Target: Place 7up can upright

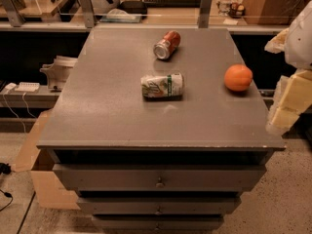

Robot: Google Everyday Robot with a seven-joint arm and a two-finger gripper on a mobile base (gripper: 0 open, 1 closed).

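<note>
At far right, the end effector (pixel 291 99) is cut off, its grip open and empty. The 7up can (pixel 162 86) lies sideways on the table (pixel 107 111), well clear of every edge.

a lab or workshop, i'd say — drawer cabinet (pixel 122 177), cluttered benches (pixel 48 9) behind, loose cables (pixel 7 197) at left — my gripper (pixel 286 105) beside the cabinet's right edge.
</note>
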